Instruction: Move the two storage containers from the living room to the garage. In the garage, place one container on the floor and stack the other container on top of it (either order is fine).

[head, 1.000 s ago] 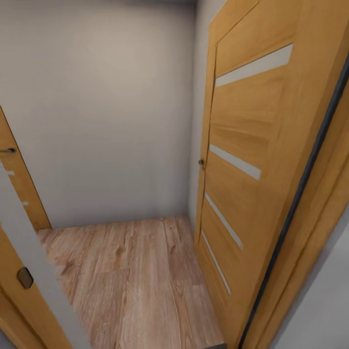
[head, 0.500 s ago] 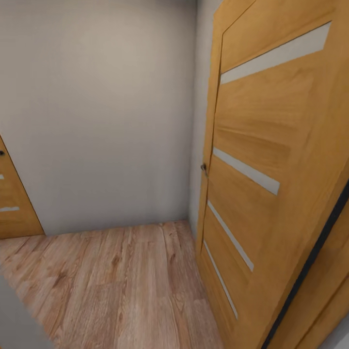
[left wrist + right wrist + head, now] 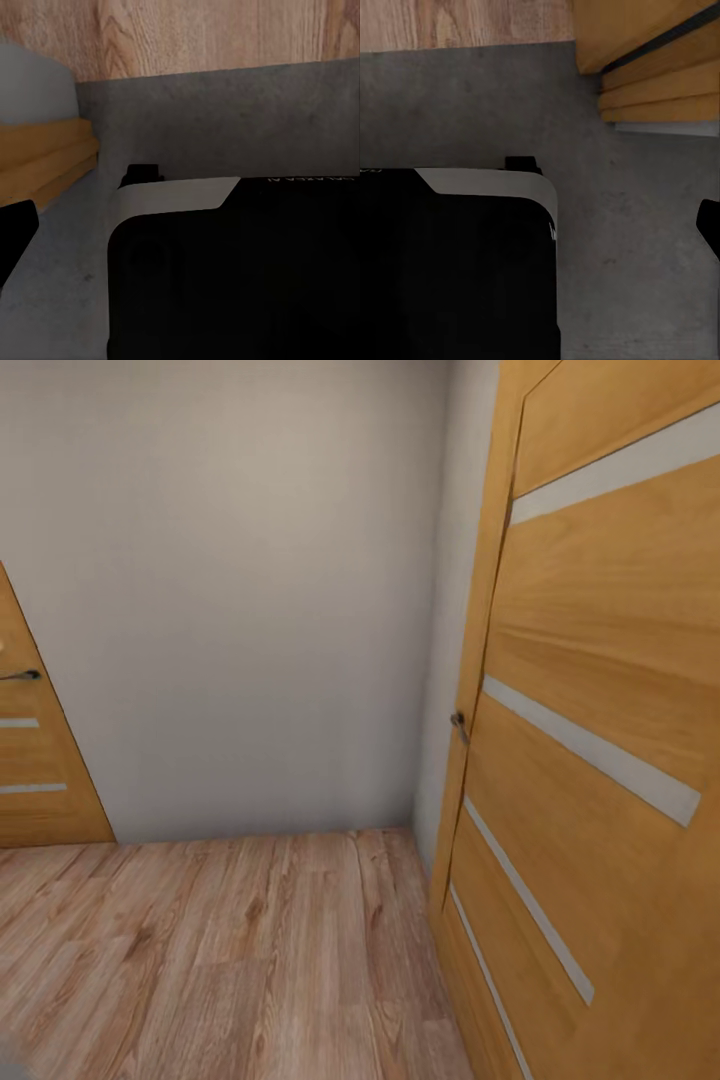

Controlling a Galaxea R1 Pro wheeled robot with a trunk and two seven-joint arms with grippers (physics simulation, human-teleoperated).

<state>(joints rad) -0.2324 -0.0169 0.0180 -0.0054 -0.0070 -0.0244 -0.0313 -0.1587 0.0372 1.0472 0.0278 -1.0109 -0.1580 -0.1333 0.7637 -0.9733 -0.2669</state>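
From where I stood I could not tell how either claw was set: the left wrist camera gave me just a dark sliver [image 3: 15, 232] at the edge of its picture that might have been a finger, and the right wrist camera a similar dark tip [image 3: 709, 225], with no pair of fingers to judge by and nothing orange-red between them. Below both arms sat the robot's black base [image 3: 240, 277], with a pale grey band across its corner, resting on grey concrete [image 3: 465, 105]. That concrete met light wood planks [image 3: 225, 34] along a straight line, with the foot of a honey-coloured door frame [image 3: 660, 82] just beside the join. Looking ahead, there was a small hallway: a plank floor [image 3: 230, 950], a plain pale wall [image 3: 240, 590], a wooden door with pale glazed strips [image 3: 600, 740] close on the right with its small handle [image 3: 458, 722], and a second such door [image 3: 35, 760] at the left edge. The containers were nowhere in what I could see, so I could not say where they lay or what, if anything, was in them. I judged the robot to be on its way between rooms, apparently at a threshold. The next move called for steering clear of the near door and turning toward whichever room came next.
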